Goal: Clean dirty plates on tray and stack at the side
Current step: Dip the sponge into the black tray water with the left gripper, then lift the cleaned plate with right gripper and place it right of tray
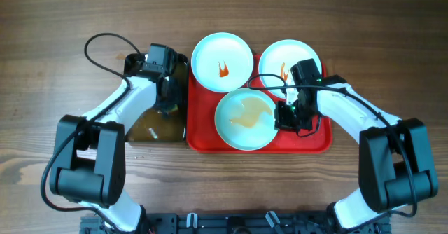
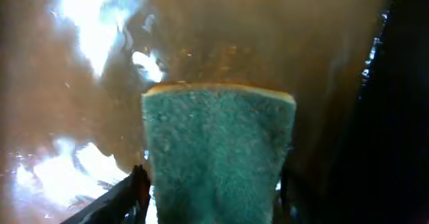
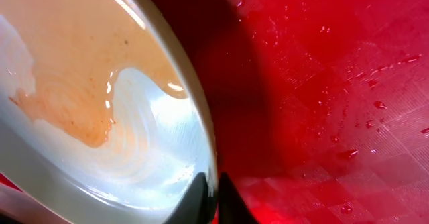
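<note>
Right jaws pinch the right rim of the front plate (image 1: 245, 120); left jaws grip a sponge (image 2: 218, 150) left of the tray (image 1: 199, 133).

Three plates (image 1: 222, 62), one tray (image 1: 318, 140), one sponge (image 2: 218, 157)

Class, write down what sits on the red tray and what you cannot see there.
Three plates rest on the tray: a sauce-marked back-left plate, a back-right plate, and a brown-smeared front plate. The right gripper grips its rim. The tray surface beneath them is covered.
</note>
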`<act>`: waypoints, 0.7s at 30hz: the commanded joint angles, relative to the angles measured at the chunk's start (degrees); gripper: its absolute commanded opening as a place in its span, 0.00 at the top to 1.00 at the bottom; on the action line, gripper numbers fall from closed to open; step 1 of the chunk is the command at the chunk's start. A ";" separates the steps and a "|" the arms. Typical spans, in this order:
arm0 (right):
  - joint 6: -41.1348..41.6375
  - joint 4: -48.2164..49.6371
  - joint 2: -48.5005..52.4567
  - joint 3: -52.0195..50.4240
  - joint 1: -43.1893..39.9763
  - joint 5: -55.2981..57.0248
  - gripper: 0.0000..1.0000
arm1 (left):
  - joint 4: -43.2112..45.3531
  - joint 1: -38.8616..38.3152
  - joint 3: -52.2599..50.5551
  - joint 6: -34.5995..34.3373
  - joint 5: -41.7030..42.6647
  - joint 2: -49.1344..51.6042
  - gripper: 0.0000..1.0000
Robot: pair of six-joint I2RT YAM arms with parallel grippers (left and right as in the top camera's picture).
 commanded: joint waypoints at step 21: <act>-1.84 0.76 -4.28 -0.48 0.28 3.87 0.96 | -8.24 0.42 -4.11 -0.33 6.23 -9.01 0.09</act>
